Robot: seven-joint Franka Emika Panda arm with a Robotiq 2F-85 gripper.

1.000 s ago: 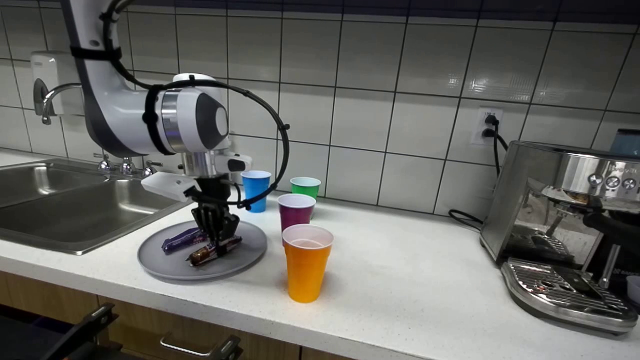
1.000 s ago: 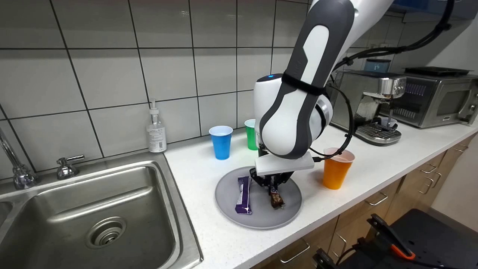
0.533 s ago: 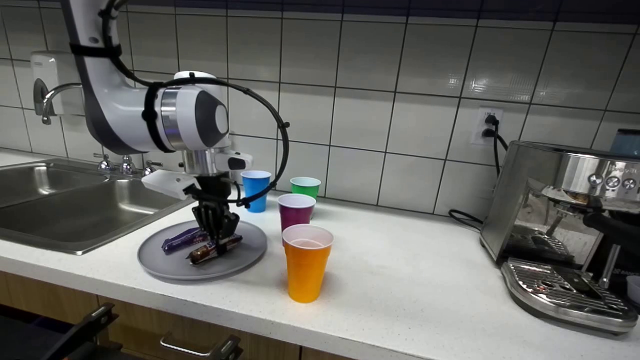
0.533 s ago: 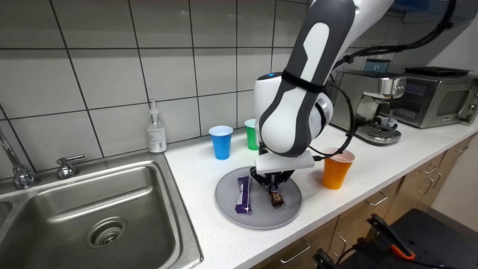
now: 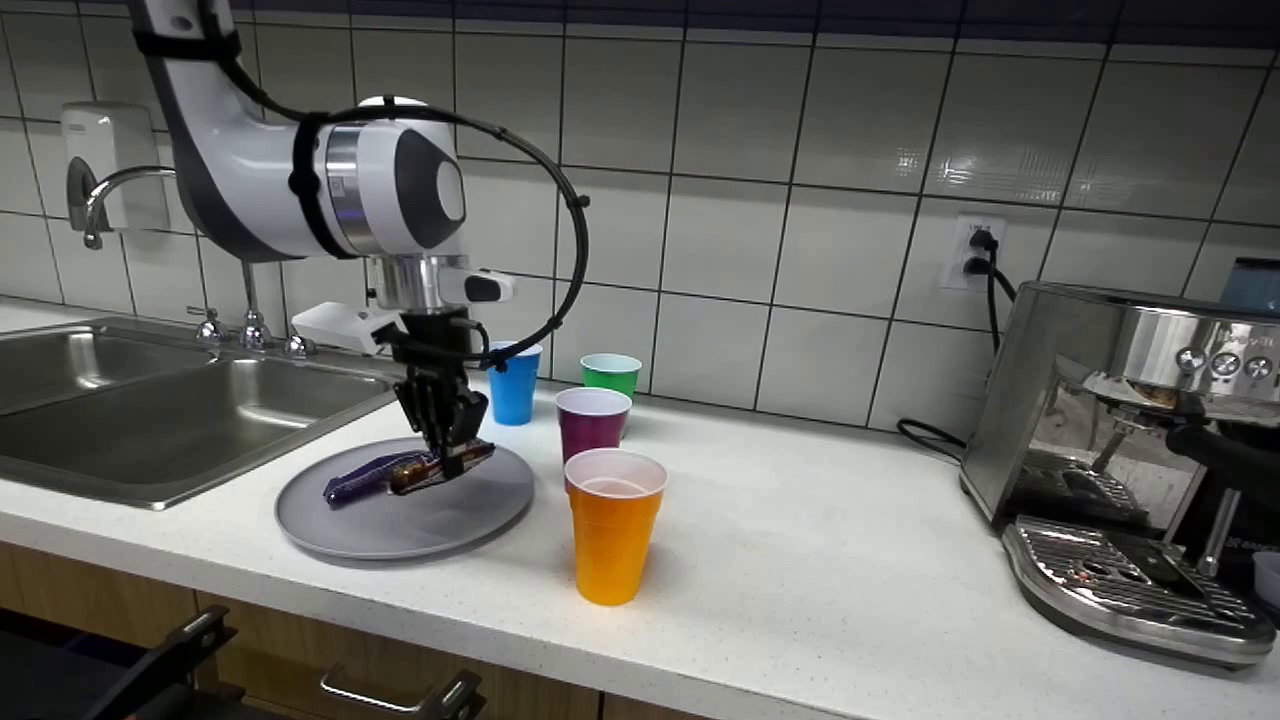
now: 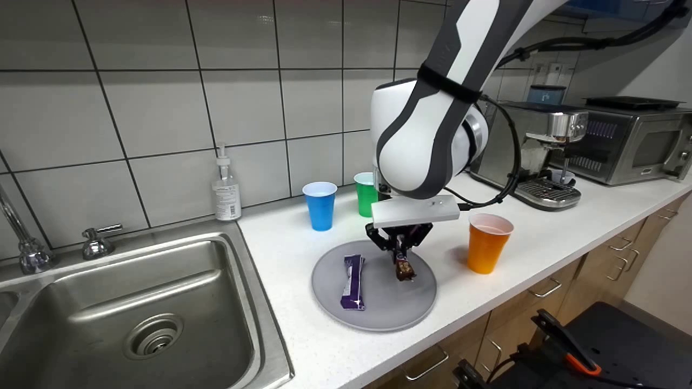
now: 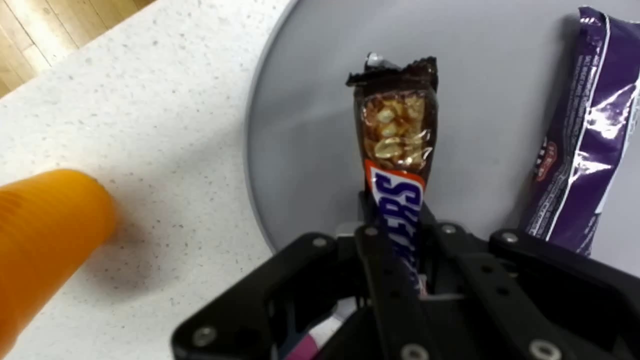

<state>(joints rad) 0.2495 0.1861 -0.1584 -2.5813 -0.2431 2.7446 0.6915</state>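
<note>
My gripper (image 5: 452,460) is shut on a brown Snickers bar (image 5: 415,473) and holds it a little above the grey plate (image 5: 400,535). In the wrist view the Snickers bar (image 7: 397,135) sticks out between the fingertips (image 7: 397,205); its near end is partly hidden by the fingers. A purple-wrapped bar (image 6: 353,283) lies on the plate beside the held bar, apart from the gripper, and also shows in the wrist view (image 7: 592,135). The orange cup (image 5: 615,540) stands upright beside the plate.
A purple cup (image 5: 590,430), a blue cup (image 6: 320,208) and a green cup (image 6: 366,197) stand behind the plate. A steel sink (image 6: 162,281) lies on one side, with a soap bottle (image 6: 226,192). An espresso machine (image 5: 1120,450) and a microwave (image 6: 638,140) stand farther along the counter.
My gripper has risen with the Snickers bar, lifting it off the plate. The purple bar, plate and cups have not moved.
</note>
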